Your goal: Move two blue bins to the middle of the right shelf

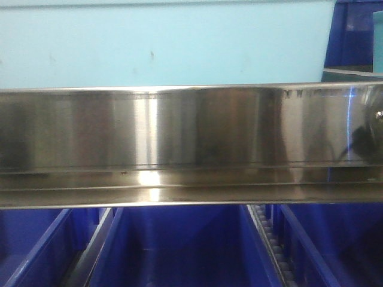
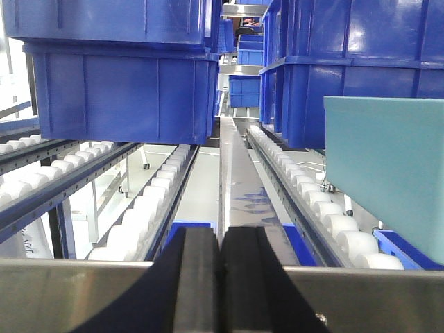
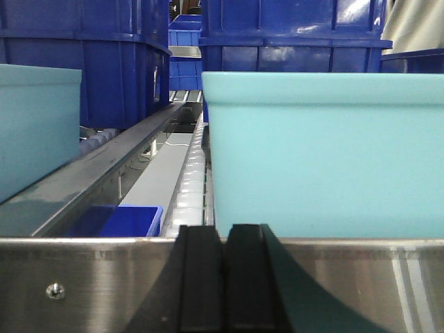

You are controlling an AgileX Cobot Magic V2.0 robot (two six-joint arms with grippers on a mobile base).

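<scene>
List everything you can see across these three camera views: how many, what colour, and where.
pale blue bins: two, pale sky blue, on the roller tier behind the rail, one at left and one at right in the right wrist view, apart.
royal-blue crates: several, exact count unclear, royal blue, stacked behind the bins and on the tier below.
steel front rail: one, brushed silver, across the front of the tier.
roller tracks: several rows, white rollers, running back along the tier.
left gripper: one, black, shut, empty, just above the rail.
right gripper: one, black, shut, empty, facing the right-hand bin.
</scene>
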